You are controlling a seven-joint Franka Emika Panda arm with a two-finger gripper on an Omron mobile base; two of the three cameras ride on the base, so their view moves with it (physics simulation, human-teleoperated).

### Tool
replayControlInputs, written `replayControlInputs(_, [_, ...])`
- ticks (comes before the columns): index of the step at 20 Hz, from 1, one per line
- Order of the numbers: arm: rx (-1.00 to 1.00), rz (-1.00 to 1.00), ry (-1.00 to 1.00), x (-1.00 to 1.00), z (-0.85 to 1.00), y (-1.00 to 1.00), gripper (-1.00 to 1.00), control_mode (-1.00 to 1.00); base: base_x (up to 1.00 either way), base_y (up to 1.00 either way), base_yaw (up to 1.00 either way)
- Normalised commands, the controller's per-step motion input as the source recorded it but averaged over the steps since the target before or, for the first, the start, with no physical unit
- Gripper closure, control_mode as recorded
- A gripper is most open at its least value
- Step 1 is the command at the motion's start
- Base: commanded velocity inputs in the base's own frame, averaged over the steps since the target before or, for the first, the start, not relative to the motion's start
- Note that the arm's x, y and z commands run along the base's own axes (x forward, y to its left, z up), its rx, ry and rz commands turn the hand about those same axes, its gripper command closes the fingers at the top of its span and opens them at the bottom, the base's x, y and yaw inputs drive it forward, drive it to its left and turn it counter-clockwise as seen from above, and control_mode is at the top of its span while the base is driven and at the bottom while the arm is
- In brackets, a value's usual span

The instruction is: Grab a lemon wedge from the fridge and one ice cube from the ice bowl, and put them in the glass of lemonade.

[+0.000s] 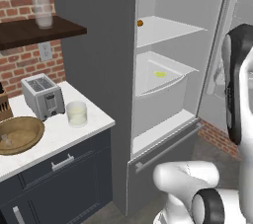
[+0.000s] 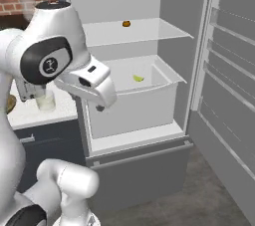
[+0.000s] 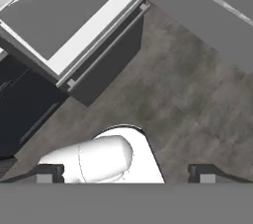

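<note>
Hand (image 3: pixel 126 173) spread wide, above floor (image 3: pixel 188 99)

The arm hides most of the ice bowl (image 2: pixel 10 103) at the bench's left edge in the right base view, and covers part of the glass of lemonade (image 2: pixel 46 101). The left base view cuts the fridge (image 1: pixel 173 70) door off at its right edge. The small orange item (image 1: pixel 140 22) on the upper shelf is too small to identify.

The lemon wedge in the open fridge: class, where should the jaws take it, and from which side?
Grip the lemon wedge across its narrow width, probably from above and the open front of the fridge. It lies flat and alone on the clear shelf above the pale drawer.
</note>
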Motion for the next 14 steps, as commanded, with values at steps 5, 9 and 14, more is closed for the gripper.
replayControlInputs(5, [0.06, 0.08, -0.52, 0.08, -0.57, 0.93, -1.00, -1.00, 0.00, 0.00, 0.00])
replayControlInputs(9, [0.00, 0.07, -0.24, 0.02, 0.07, 0.58, -1.00, -1.00, 0.00, 0.00, 0.00])
replayControlInputs(14, [-0.04, 0.01, -0.01, 0.00, 0.53, 0.37, -1.00, -1.00, 0.00, 0.00, 0.00])
